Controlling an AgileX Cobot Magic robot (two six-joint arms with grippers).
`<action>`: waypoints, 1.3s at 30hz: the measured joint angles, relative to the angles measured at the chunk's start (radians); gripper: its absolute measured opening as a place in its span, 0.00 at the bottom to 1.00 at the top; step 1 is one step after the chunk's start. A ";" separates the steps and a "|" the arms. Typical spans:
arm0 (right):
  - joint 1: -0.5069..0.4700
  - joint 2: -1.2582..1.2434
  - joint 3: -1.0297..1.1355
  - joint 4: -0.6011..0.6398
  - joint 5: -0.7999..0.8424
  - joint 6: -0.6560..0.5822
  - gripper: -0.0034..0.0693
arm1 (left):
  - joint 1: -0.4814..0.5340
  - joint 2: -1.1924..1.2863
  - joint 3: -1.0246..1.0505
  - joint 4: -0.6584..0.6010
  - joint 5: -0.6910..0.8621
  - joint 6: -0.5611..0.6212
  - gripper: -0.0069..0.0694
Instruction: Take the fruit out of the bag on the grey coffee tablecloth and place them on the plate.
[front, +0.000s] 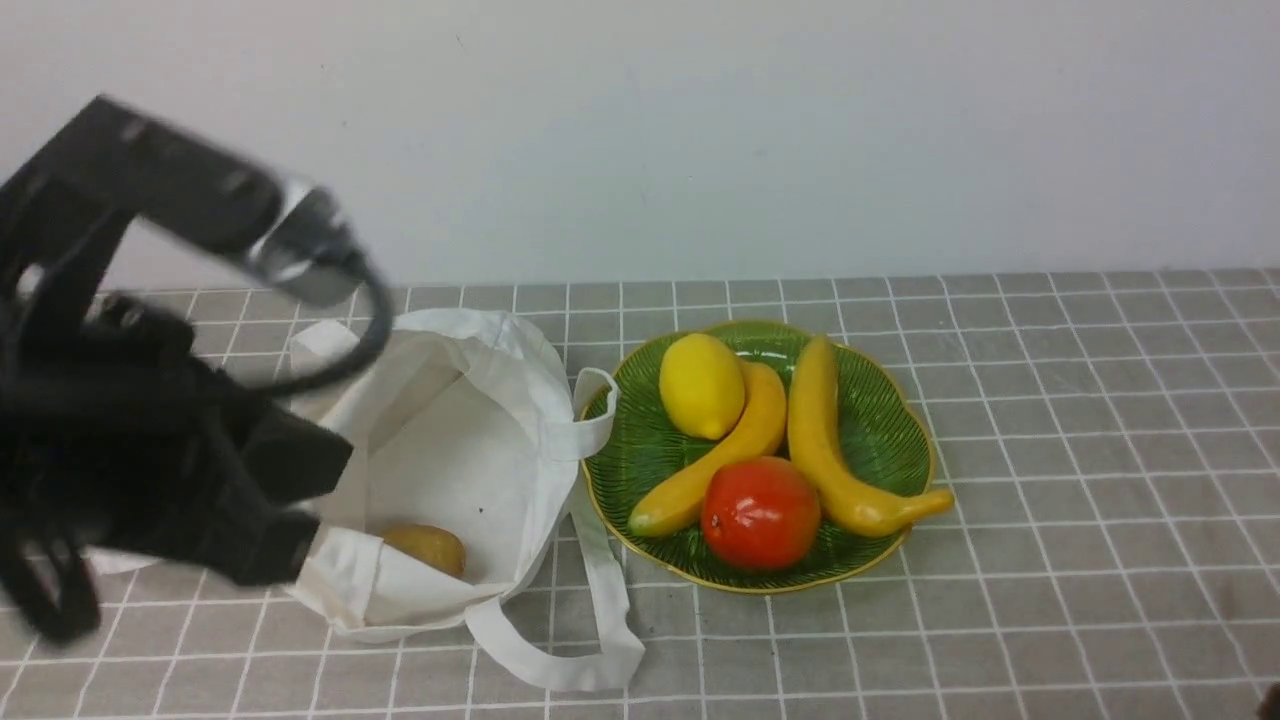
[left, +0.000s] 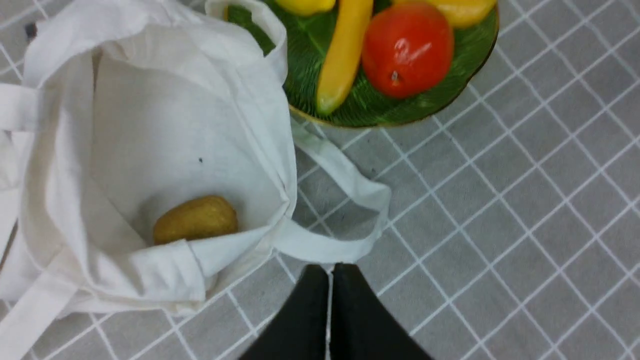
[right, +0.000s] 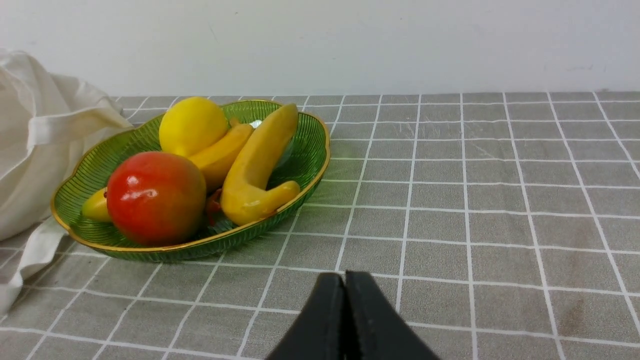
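The white bag lies open on the grey coffee tablecloth. Inside it rests a brown-olive oval fruit, also seen in the left wrist view. The round red-orange fruit sits on the green plate, at its near edge. My left gripper is shut with nothing in it, its tips over the bag's strap just outside the bag's mouth. The left arm hides the bag's left side. My right gripper is shut and empty, low over the cloth to the right of the plate.
A lemon and two yellow bananas share the plate with the red-orange fruit. The bag's strap loops lie on the cloth between bag and plate. A pale wall stands behind the table.
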 joint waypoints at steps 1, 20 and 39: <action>0.000 0.000 0.000 0.000 0.000 0.000 0.03 | 0.000 -0.064 0.076 -0.019 -0.065 0.000 0.08; 0.000 0.000 0.000 0.000 0.000 0.000 0.03 | 0.000 -0.651 0.730 -0.068 -0.643 0.007 0.08; 0.000 0.000 0.000 0.000 0.000 0.000 0.03 | 0.204 -0.766 0.880 0.084 -0.753 -0.097 0.08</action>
